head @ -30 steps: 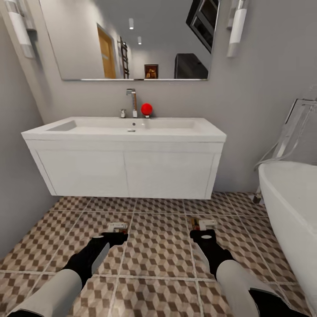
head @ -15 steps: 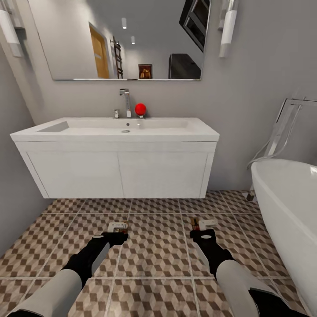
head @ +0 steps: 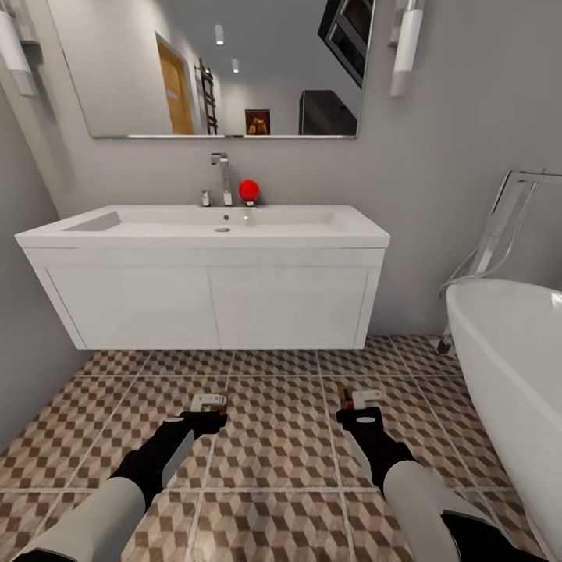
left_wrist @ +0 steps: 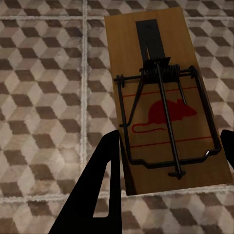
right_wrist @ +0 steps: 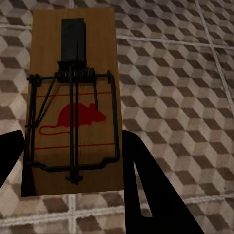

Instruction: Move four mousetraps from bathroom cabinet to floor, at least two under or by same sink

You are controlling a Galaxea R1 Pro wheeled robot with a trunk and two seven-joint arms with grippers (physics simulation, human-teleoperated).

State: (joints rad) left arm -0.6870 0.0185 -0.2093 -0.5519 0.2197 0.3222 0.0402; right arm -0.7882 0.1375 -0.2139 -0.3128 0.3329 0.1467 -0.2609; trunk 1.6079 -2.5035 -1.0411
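Each claw grips one mousetrap: the left claw (head: 209,414) holds the left trap (left_wrist: 163,97), the right claw (head: 359,407) holds the right trap (right_wrist: 73,102), both low in frame above the floor (head: 273,437), in front of the sink (head: 203,226). Neither is set down yet; two more traps likely remain.

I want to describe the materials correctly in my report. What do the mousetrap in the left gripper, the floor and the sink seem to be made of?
The mousetrap looks like a matt wooden board, going by its tan grain, with dark wire parts, probably metal, and a printed red mouse. The bathroom floor appears to be ceramic tile: square pieces with pale grout lines and a cube print. The bathroom sink looks like smooth white ceramic or resin; I cannot tell which.
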